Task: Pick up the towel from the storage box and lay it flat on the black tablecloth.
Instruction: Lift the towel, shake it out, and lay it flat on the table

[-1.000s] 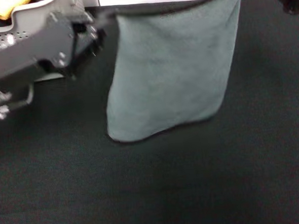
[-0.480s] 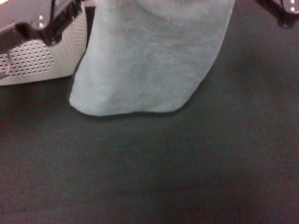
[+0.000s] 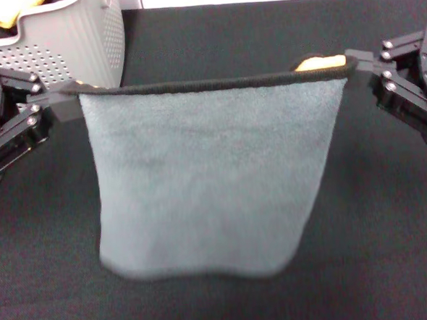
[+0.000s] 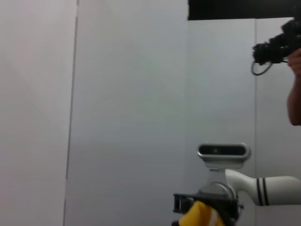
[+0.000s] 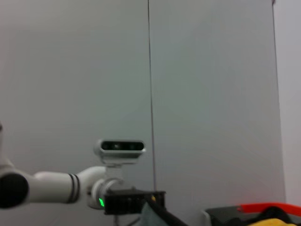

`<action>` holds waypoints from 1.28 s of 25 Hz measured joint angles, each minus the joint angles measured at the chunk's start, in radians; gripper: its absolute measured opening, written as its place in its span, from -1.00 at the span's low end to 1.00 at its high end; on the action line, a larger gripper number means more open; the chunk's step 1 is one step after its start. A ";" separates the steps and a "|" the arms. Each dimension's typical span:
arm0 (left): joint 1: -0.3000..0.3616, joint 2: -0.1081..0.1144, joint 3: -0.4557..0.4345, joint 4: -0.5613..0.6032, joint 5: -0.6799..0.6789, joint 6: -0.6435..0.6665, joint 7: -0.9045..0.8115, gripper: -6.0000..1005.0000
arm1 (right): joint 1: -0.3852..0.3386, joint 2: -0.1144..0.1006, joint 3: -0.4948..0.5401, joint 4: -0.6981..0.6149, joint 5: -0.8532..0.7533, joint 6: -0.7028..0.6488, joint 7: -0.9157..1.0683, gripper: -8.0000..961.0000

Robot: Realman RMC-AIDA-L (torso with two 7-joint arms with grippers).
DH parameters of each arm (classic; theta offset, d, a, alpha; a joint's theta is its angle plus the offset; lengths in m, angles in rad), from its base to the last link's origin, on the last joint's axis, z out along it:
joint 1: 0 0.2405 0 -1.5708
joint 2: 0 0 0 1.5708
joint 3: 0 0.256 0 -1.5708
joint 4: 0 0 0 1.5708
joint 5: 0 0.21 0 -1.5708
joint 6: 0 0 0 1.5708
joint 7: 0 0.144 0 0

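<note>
The storage box (image 3: 61, 46) sits at the far left and is cut off by the frame's edge, so only its near wall with rows of holes and part of its rim show. A scrap of yellow cloth (image 3: 1, 13) peeks over that rim, mostly out of sight. The towel's (image 3: 207, 182) lower hem is blurred, and I cannot tell whether it touches the black tablecloth (image 3: 206, 37) or hangs just above it. Its orange face is hidden except for a small fold showing at the top right corner.

The towel hangs stretched between the two arms, grey side toward the robot, its black-edged top hem pulled into a nearly straight line. The left end effector (image 3: 63, 91) is closed on the top left corner, just in front of the storage box. The right end effector (image 3: 351, 63) is closed on the top right corner, well over on the right side of the table. The cloth drops from that line like a curtain, narrowing a little toward the bottom, over the middle of the black tablecloth.

The wrist views look mostly at a pale wall. The left one catches the right end effector (image 4: 207, 207) far off with orange cloth bunched in it; the right one catches the left end effector (image 5: 141, 202) with a grey corner, and a bit of the storage box (image 5: 225, 216) low in the picture.
</note>
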 joint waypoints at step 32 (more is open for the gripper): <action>-0.211 -0.149 -0.149 -0.034 0.747 -0.576 -0.139 -0.94 | 0.364 -0.006 -0.199 0.469 -0.301 0.652 -0.015 -0.98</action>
